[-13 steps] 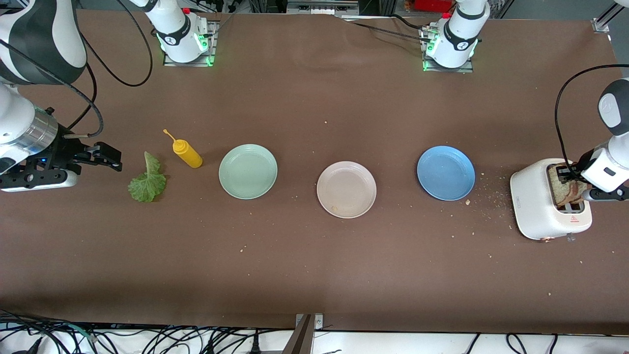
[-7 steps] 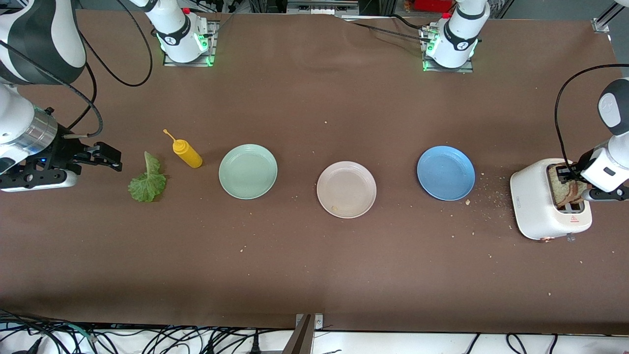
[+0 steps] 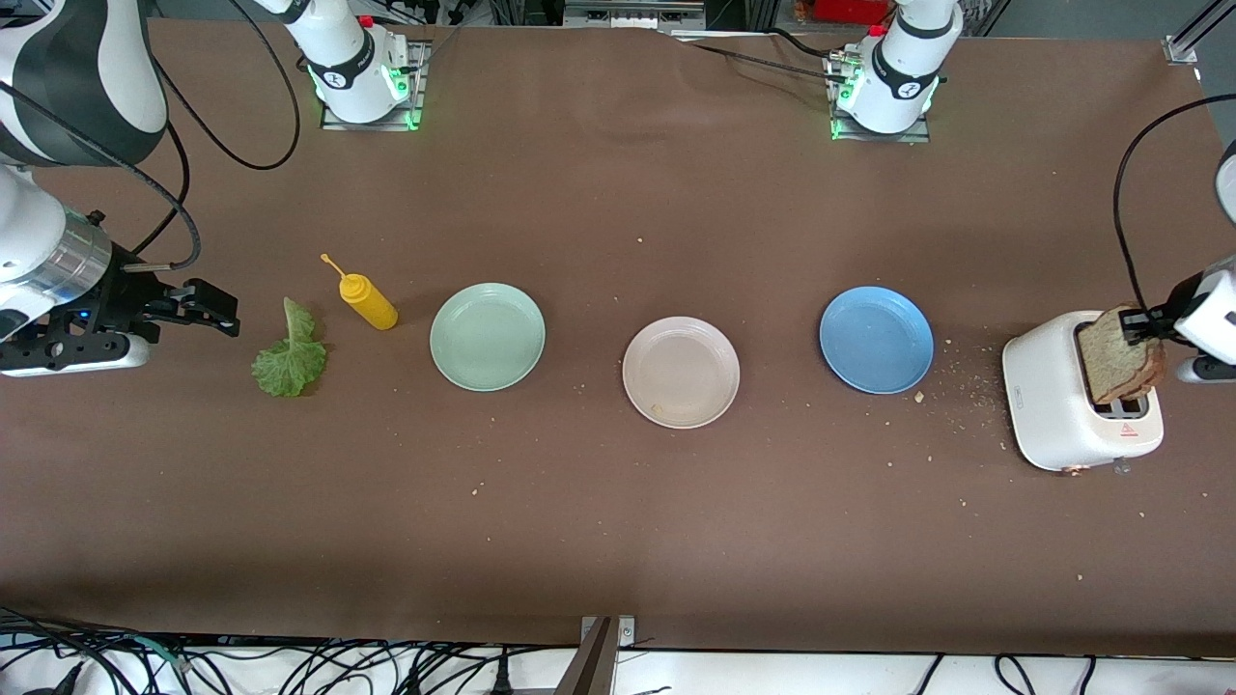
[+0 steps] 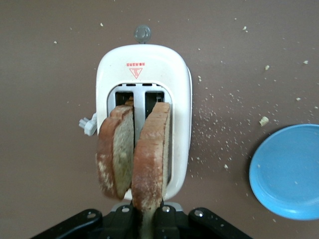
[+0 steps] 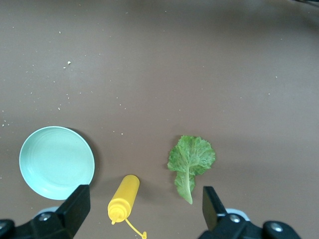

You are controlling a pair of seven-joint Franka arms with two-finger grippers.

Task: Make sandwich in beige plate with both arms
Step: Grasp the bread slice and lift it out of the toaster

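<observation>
Brown wholegrain bread slice (image 3: 1120,355) is pinched by its top edge in the left gripper (image 3: 1151,326), jaws closed on it, directly over the white toaster (image 3: 1057,405) at the left arm's end of the table. In the left wrist view this slice (image 4: 151,158) runs straight out from between the jaws, most of it raised out of its slot. A second slice (image 4: 117,149) sits just beside it, alongside the jaws and not between them, standing in the neighbouring slot. Crumbs are scattered on the cloth around the toaster.

Blue plate (image 3: 876,339) lies on the table near the toaster, toward the middle of the table from the left jaws. Beige plate (image 3: 681,372) sits at table centre, well apart from both grippers, with only a small crumb on it. Mint-green plate (image 3: 487,336) lies between the beige plate and the yellow squeeze bottle (image 3: 366,297).

Right gripper (image 3: 208,311) waits at the right arm's end of the table, jaws spread wide with nothing between them. Lettuce leaf (image 3: 289,359) lies flat on the cloth just ahead of the open jaws; the bottle lies on its side near the leaf.
</observation>
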